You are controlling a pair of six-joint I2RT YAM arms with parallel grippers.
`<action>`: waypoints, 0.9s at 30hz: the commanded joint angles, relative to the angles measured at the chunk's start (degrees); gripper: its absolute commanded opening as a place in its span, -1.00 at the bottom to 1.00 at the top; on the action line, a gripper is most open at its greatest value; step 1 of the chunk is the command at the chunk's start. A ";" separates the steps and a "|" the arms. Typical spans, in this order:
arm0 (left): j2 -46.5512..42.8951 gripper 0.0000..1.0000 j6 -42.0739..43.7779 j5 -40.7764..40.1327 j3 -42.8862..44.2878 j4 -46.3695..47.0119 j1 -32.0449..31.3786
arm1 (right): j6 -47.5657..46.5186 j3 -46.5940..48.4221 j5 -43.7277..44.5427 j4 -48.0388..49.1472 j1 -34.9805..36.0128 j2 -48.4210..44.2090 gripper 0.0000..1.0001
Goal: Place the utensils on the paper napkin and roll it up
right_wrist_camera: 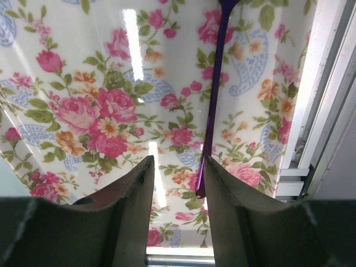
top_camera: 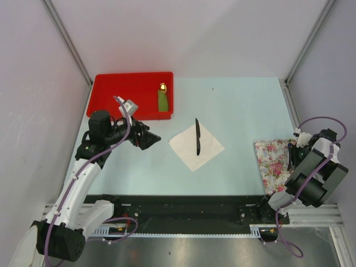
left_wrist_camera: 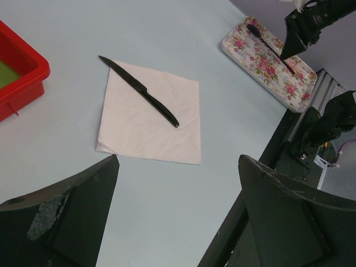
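Observation:
The white paper napkin [top_camera: 196, 147] lies as a diamond mid-table, and the black knife [top_camera: 197, 136] lies on it with its tip past the far corner. Both show in the left wrist view: napkin [left_wrist_camera: 150, 119], knife [left_wrist_camera: 139, 90]. My left gripper [top_camera: 153, 138] is open and empty, left of the napkin and pointing at it. The purple spoon [right_wrist_camera: 214, 100] lies on the flower-printed surface [right_wrist_camera: 83, 72]. My right gripper [right_wrist_camera: 178, 164] is closing over it, the handle's end just inside the right finger [right_wrist_camera: 228, 194]. In the left wrist view the spoon [left_wrist_camera: 267, 41] lies under that gripper [left_wrist_camera: 303, 30].
A red tray [top_camera: 111, 89] at the back left holds a green piece with a gold tip [top_camera: 162, 97]. The flower-printed surface [top_camera: 270, 158] sits at the right edge, beside the metal frame rail [right_wrist_camera: 322, 111]. A black rail [top_camera: 183, 208] runs along the near edge.

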 commanded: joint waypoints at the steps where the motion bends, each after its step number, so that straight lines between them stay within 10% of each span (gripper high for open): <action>1: 1.16 0.88 0.00 1.08 1.57 3.19 0.33 | -0.75 3.09 0.54 0.52 -0.47 2.02 -0.12; 13: 3.98 0.87 0.18 0.38 2.62 4.33 0.24 | -0.58 -2.26 4.76 8.25 2.25 7.47 -0.38; 20: 4.77 0.87 -0.35 0.21 2.27 4.86 0.24 | -0.31 -5.78 6.96 11.68 3.40 9.05 -0.97; 27: 5.56 0.86 -3.24 0.38 1.74 8.28 -0.11 | 1.88 -2.71 0.56 4.41 3.92 2.49 -1.00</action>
